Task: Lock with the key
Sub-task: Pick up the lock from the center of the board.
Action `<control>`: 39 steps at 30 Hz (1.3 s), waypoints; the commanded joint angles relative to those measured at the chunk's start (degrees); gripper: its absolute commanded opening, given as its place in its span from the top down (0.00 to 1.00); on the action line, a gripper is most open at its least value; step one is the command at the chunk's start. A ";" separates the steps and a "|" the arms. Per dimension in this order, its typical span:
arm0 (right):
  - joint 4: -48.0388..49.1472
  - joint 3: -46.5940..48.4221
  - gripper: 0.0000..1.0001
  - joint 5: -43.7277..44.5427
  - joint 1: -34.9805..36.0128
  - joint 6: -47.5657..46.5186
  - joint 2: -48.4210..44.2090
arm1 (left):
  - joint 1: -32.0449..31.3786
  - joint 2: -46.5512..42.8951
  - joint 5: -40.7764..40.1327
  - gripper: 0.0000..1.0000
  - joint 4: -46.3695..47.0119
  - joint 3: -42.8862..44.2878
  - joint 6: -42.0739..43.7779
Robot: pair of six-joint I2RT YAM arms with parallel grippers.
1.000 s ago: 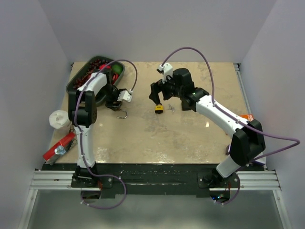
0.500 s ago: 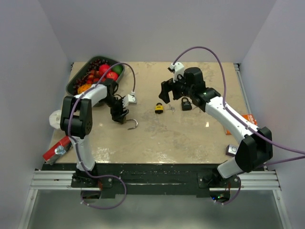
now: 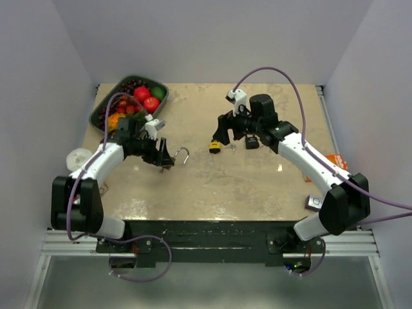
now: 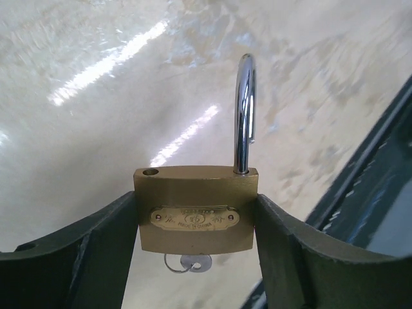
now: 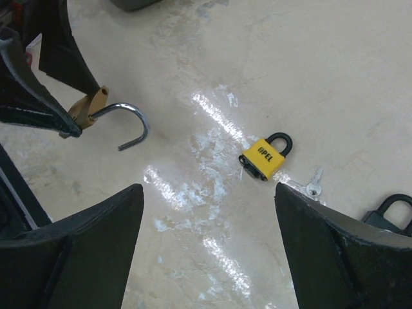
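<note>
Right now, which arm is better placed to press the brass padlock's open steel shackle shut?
Right. The left gripper is clamped on the brass padlock, so it cannot reach the steel shackle standing open. The right gripper is open, empty and nearby.

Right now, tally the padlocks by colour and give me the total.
brass padlock: 1
yellow padlock: 1
black padlock: 1
Total: 3
</note>
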 commanded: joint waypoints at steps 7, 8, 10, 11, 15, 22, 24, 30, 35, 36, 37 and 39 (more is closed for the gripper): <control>15.00 -7.54 0.19 1.65 3.64 12.54 -5.19 | 1.69 -23.11 1.07 1.00 39.94 -21.72 -64.39; 13.60 -6.15 0.19 3.83 4.70 12.89 -4.23 | 1.43 -23.04 0.00 1.00 38.20 -20.94 -64.59; 12.89 -4.91 0.20 5.78 8.56 13.16 -3.52 | 1.43 -22.69 -1.23 1.00 34.24 -19.54 -66.60; 13.32 -4.29 0.20 8.23 9.97 13.77 -2.91 | 1.43 -22.69 -1.85 1.00 33.09 -19.18 -66.96; 14.56 -1.92 0.16 12.63 14.80 20.44 1.21 | 1.43 -22.95 -4.66 1.00 27.57 -17.95 -71.87; 16.58 3.09 0.16 12.73 17.80 28.97 7.46 | 1.34 -23.30 -5.28 1.00 26.13 -17.42 -80.05; 16.58 4.15 0.17 13.69 19.72 29.16 8.43 | 1.26 -23.74 -6.07 1.00 26.75 -17.33 -82.07; 16.49 7.13 0.28 19.23 24.65 26.17 11.24 | 1.34 -24.45 -6.87 1.00 27.46 -16.98 -84.89; 15.87 7.05 0.31 22.65 26.50 25.90 12.65 | 1.34 -24.36 -6.87 1.00 27.90 -16.19 -85.86; 15.70 7.05 0.35 23.88 27.11 25.90 12.83 | 1.34 -24.44 -6.78 1.00 28.07 -16.10 -86.38; 15.18 7.40 0.37 24.59 27.29 25.90 13.00 | 1.34 -24.36 -6.78 1.00 28.42 -16.10 -86.56; 14.91 7.93 0.39 26.87 27.91 25.82 13.88 | 1.43 -24.18 -6.43 1.00 29.64 -15.92 -87.61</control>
